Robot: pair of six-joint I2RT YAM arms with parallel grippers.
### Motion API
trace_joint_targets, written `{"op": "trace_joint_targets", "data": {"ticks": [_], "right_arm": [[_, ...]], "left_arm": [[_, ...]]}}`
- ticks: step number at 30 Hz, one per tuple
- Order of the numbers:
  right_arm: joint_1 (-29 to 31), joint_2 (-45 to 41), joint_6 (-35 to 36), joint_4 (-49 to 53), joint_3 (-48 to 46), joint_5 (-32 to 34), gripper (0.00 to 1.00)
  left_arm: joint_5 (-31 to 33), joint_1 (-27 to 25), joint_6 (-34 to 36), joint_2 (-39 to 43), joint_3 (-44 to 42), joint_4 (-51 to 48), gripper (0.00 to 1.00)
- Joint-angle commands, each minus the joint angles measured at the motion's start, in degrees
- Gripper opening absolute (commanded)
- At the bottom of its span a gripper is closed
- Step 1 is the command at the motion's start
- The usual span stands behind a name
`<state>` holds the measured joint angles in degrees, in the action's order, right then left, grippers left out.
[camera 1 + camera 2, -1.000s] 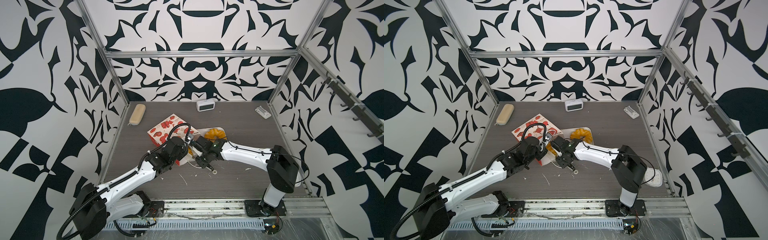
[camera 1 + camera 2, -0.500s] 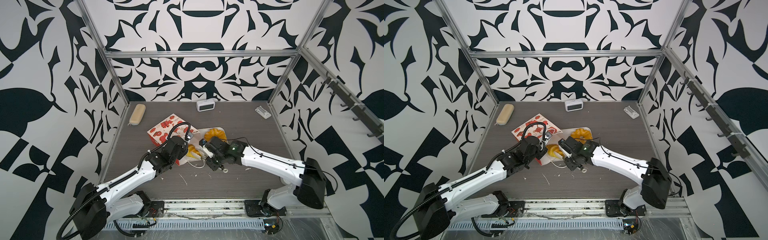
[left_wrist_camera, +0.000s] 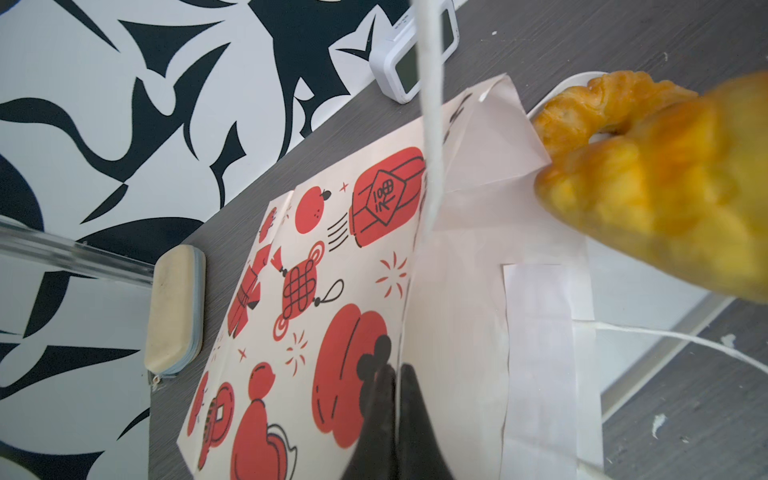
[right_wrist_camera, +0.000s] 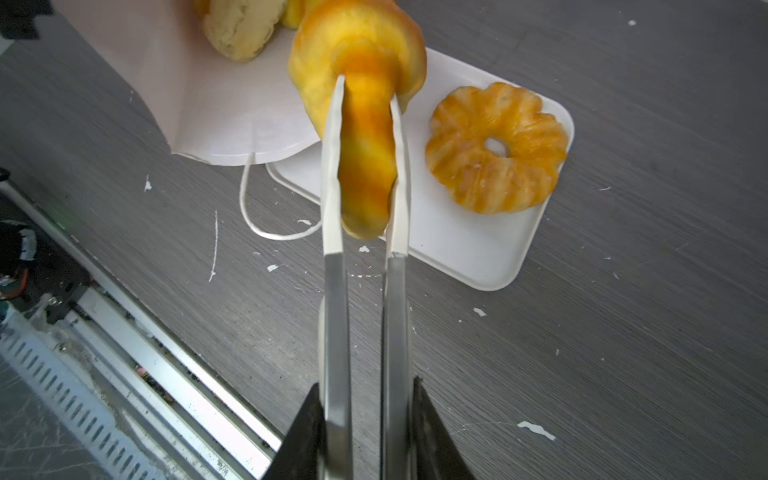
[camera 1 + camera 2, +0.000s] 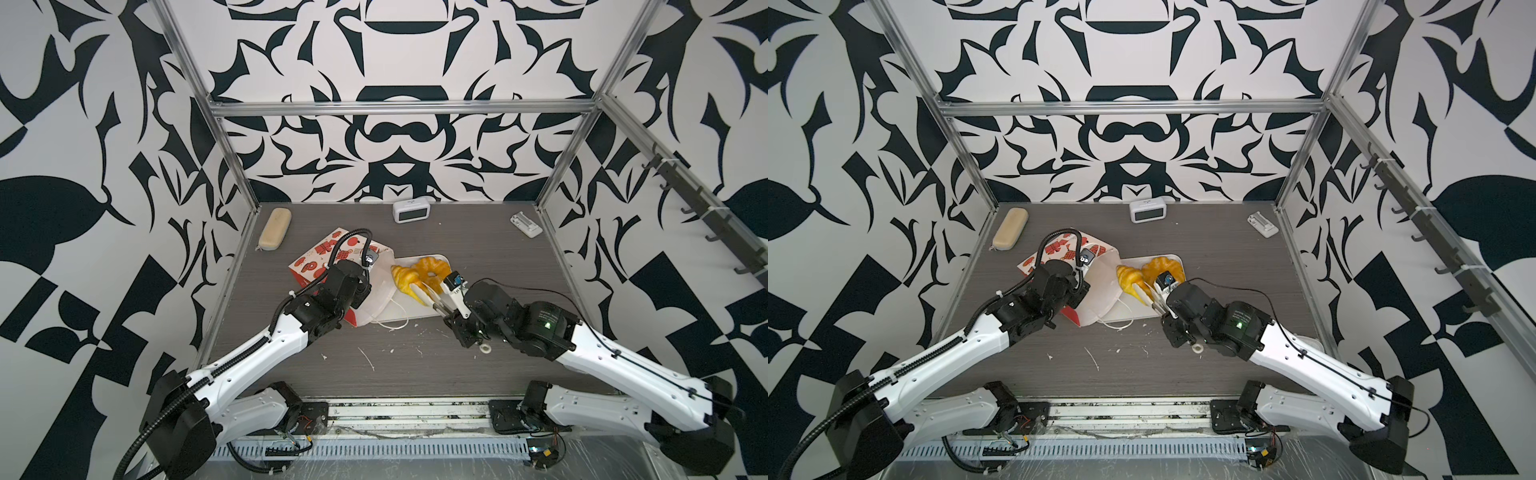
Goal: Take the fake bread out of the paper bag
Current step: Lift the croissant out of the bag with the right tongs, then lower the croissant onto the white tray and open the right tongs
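Note:
The paper bag [image 5: 320, 257] [image 5: 1059, 249] lies on its side, its white mouth toward the tray. My left gripper [image 3: 397, 370] is shut on the rim of the paper bag [image 3: 332, 270], holding the mouth up. My right gripper [image 4: 368, 89] [image 5: 451, 317] [image 5: 1142, 286] has its long fingers shut on a golden croissant-like roll of fake bread [image 4: 365, 158] [image 5: 405, 276], just outside the mouth and above the white tray [image 4: 469, 249] [image 5: 419, 313]. A large ring [image 4: 496, 147] [image 5: 432, 268] lies on the tray. A paler roll [image 4: 241, 29] shows inside the bag.
A tan zippered case [image 5: 274, 228] lies at the back left, a white clock [image 5: 410, 210] at the back wall and a small white object [image 5: 525, 224] at the back right. A cord handle [image 5: 395, 322] trails in front of the bag. White scraps lie near the front.
My right gripper has drawn back to the right from the bag's mouth with the roll in its fingers and now holds it over the tray. The left arm has moved a little up and to the left, pulling the bag's rim with it.

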<state>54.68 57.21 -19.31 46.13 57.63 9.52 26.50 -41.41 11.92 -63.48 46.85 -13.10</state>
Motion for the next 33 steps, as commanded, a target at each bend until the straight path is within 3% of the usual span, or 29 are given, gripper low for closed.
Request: {"op": "trace_joint_targets", "data": {"ticks": [1,12,16,28,33], "right_arm": [[-0.7,1.9,0.2,-4.4,1.7,5.4,0.22],[-4.9,9.8,0.1,-17.6,0.5,3.1,0.22],[-5.4,6.1,-0.2,-21.1,-0.4,3.1,0.21],[-7.4,-6.1,-1.9,-17.3,-4.1,2.6,0.21],[-7.7,-3.2,-1.8,-17.6,-5.3,2.2,0.21]], "left_arm": [[1.5,0.4,-2.1,3.2,2.0,-3.1,0.00],[4.3,1.3,-2.4,13.2,-0.7,-6.6,0.00],[4.5,1.6,-2.6,14.1,-1.6,-7.1,0.00],[2.9,3.6,-3.8,9.6,-0.2,-5.8,0.00],[2.5,3.8,-3.4,9.5,0.2,-5.2,0.00]]}}
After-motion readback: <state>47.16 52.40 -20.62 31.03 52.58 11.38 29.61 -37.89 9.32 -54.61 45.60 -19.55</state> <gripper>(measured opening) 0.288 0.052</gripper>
